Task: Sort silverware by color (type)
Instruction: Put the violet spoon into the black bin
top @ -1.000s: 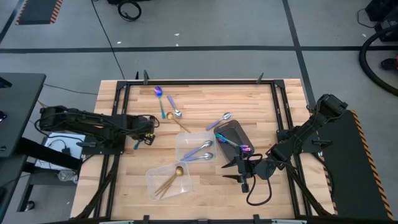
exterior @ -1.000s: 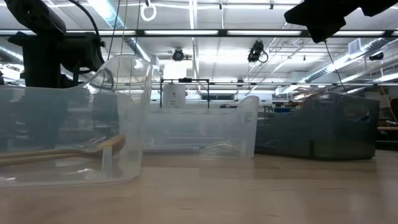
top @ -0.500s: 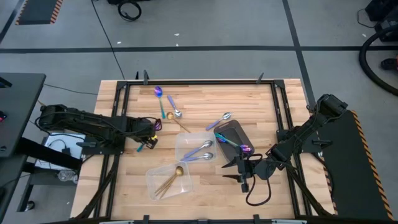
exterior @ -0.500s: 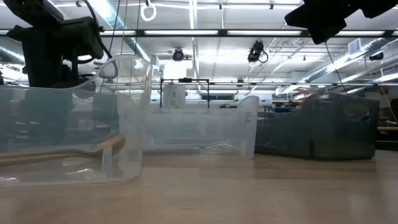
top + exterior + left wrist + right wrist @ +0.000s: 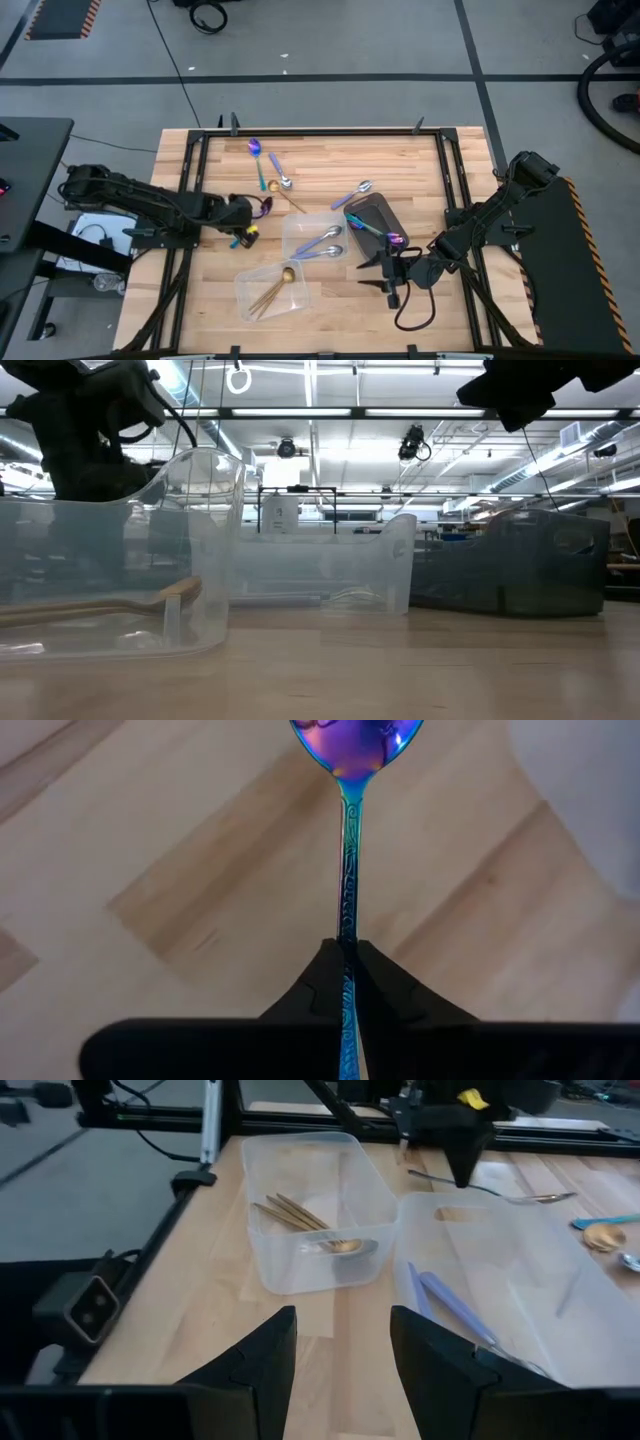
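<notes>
Left gripper (image 5: 347,952) clamped tight on slim iridescent purple-blue metal spoon (image 5: 349,850), bowl jutting ahead of the fingertips above the wooden table (image 5: 330,165). Right gripper (image 5: 342,1348) spread wide, empty, clear plastic container (image 5: 315,1210) holding gold utensils (image 5: 300,1215) just ahead.

Iridescent purple-blue-teal spoon (image 5: 347,870), scroll-patterned handle; pale wooden table (image 5: 200,870); dark tray (image 5: 378,215).

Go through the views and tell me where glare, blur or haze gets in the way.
Low view: bright ceiling strip lights glare behind the hazy clear plastic container. Left wrist view: the left gripper and iridescent purple-blue spoon are sharp, the wooden table soft. Right wrist view: dim, bluish. High view: evenly lit.
</notes>
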{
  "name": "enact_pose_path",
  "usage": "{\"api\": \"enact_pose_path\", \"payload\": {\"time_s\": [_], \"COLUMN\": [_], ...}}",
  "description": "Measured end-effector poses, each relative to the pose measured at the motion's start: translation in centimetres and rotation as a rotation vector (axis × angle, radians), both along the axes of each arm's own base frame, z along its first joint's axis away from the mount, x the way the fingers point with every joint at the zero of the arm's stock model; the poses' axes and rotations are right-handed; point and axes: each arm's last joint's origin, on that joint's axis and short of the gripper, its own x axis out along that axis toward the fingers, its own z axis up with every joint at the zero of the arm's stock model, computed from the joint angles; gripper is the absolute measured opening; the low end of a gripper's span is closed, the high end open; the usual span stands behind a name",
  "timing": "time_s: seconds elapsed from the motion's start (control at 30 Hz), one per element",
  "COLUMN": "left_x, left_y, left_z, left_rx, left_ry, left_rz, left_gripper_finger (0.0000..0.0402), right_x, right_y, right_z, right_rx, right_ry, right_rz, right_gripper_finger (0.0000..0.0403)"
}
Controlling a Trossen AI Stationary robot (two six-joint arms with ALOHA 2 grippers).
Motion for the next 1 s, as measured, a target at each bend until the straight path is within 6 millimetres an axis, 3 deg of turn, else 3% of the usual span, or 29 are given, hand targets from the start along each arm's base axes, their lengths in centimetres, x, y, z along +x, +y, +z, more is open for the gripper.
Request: {"api": "enact_pose_path", "payload": {"time_s": [0.67, 0.87, 1.0], "left_x": [3.7, 5.3, 6.8], "left_y": [-1.5, -1.8, -2.1], "left_z": [6.5, 6.7, 6.1], "left_rx": [0.279, 0.343, 0.372], "left_ry": [-0.255, -0.347, -0.304], "left_rz": [-0.24, -0.303, -0.353], "left_gripper_finger": [0.0017, 0.0017, 0.0017], "right_x": [-0.1, -0.2, -0.3], "right_y": [-0.3, -0.4, -0.4], "right_z": [-0.3, -0.6, -0.7], "right_rx": [-0.019, 0.007, 0.03], "right_ry": [0.024, 0.048, 0.064], "right_rz": [-0.043, -0.066, -0.08], "right_gripper_finger": [0.0173, 0.0173, 0.0173]}}
